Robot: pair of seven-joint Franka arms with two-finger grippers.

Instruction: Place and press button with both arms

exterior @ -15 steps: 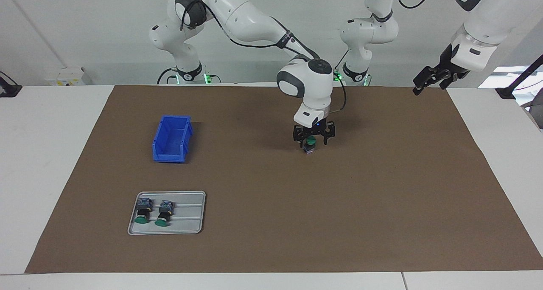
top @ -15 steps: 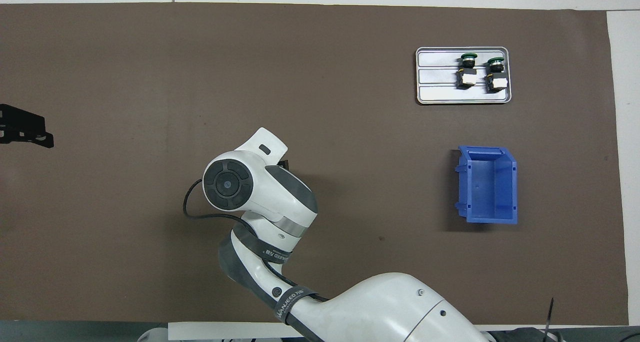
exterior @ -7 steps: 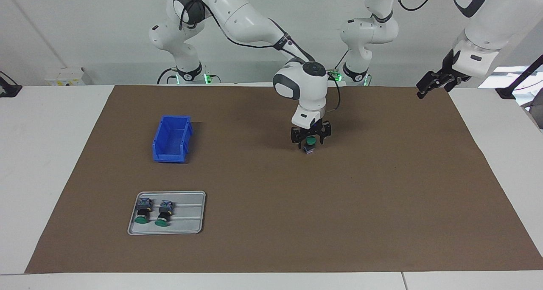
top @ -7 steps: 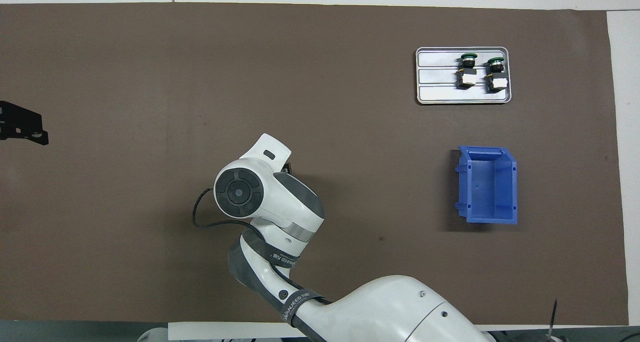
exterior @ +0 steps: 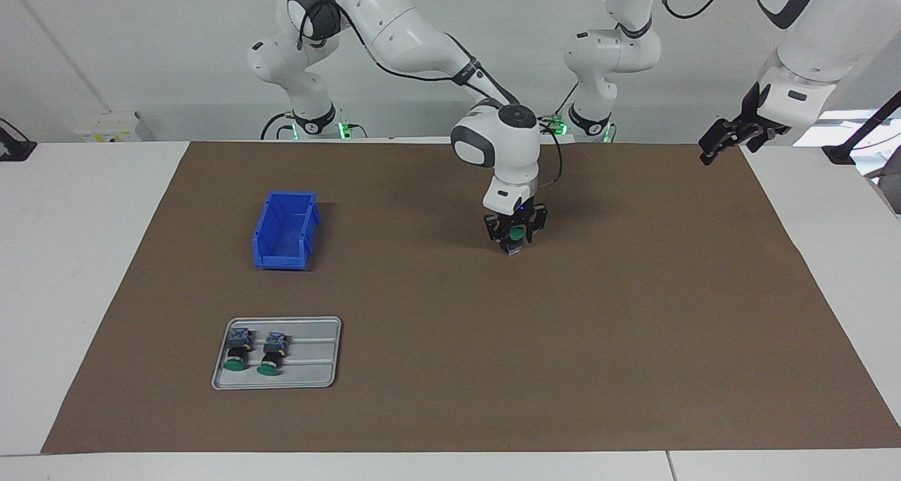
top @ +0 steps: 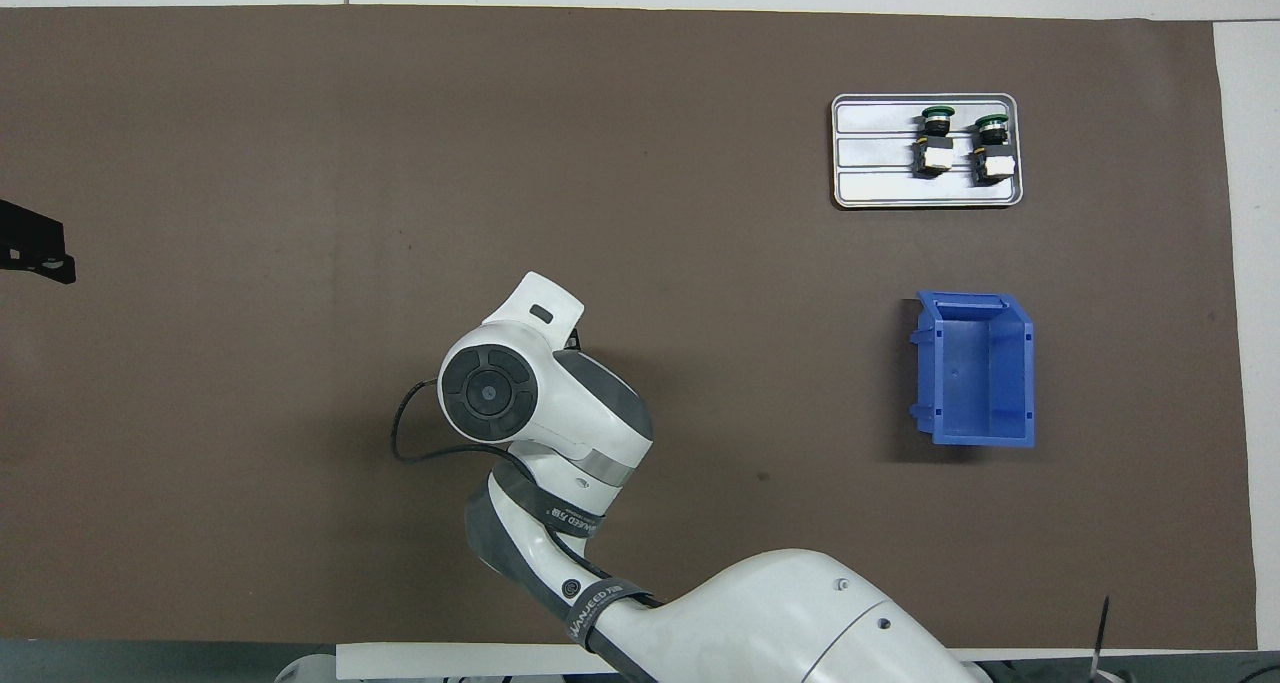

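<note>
My right gripper is closing on a button with a green cap, upright at the middle of the brown mat. The button's base is at or just above the mat; I cannot tell whether they touch. In the overhead view the right arm's wrist hides both the gripper and the button. My left gripper hangs raised over the mat's edge at the left arm's end of the table, empty, and shows at the picture's edge in the overhead view.
A silver tray holds two more green-capped buttons lying on their sides, toward the right arm's end. A blue open bin stands nearer to the robots than the tray. Both show in the overhead view: tray, bin.
The right gripper has come down slightly around the button and begun to close. The left gripper has moved only slightly toward the left arm's end of the table.
</note>
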